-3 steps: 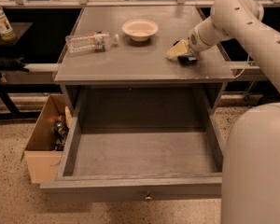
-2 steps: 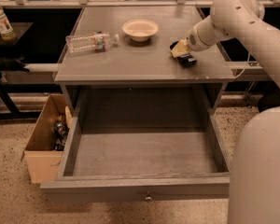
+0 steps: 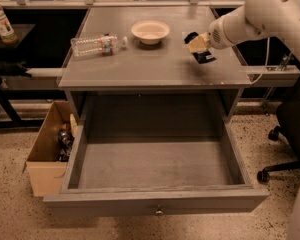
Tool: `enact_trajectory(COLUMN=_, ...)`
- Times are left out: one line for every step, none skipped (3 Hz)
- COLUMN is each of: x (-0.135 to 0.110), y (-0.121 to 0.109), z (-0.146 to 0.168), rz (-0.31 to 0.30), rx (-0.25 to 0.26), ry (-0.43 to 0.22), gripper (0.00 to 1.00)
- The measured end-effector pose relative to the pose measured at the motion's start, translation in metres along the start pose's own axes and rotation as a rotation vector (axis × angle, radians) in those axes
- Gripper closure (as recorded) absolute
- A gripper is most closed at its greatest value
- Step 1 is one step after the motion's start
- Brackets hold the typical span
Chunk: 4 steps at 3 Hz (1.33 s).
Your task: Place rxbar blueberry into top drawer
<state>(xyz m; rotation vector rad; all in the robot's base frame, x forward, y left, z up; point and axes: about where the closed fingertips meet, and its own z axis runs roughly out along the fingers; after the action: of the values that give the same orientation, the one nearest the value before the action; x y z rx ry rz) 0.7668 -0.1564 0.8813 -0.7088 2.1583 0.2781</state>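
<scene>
The rxbar blueberry (image 3: 205,58), a dark navy bar, sticks out on both sides of my gripper (image 3: 196,43) at the right of the grey cabinet top (image 3: 155,66). The gripper is shut on the bar and holds it just above the surface, lower end hanging down. The white arm (image 3: 260,11) reaches in from the upper right. The top drawer (image 3: 155,196) is pulled fully open below and in front of the cabinet top. Its inside is bare, and a small round knob (image 3: 159,212) shows on its front.
A clear plastic bottle (image 3: 97,44) lies on the cabinet top at left, and a white bowl (image 3: 150,30) stands at the back middle. A tan cardboard box (image 3: 47,154) stands on the floor left of the drawer. An office chair base (image 3: 285,134) is at right.
My gripper has risen a little from the cabinet top with the bar in it. Bottle, bowl and drawer have not moved.
</scene>
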Motion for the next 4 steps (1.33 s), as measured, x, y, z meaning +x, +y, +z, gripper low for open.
enact_trajectory(x=-0.026, y=0.014, z=-0.037, rz=-0.064, rx=-0.077, ry=-0.116, gripper=1.0)
enact_trajectory(x=-0.032, y=0.023, z=-0.043, rz=-0.099, rx=-0.111, ry=-0.146, gripper=1.0)
enact_trajectory(x=-0.029, y=0.038, z=-0.037, rz=-0.129, rx=-0.153, ry=-0.139, gripper=1.0)
enact_trajectory(x=-0.025, y=0.084, z=-0.055, rz=-0.23, rx=-0.225, ry=-0.161, gripper=1.0)
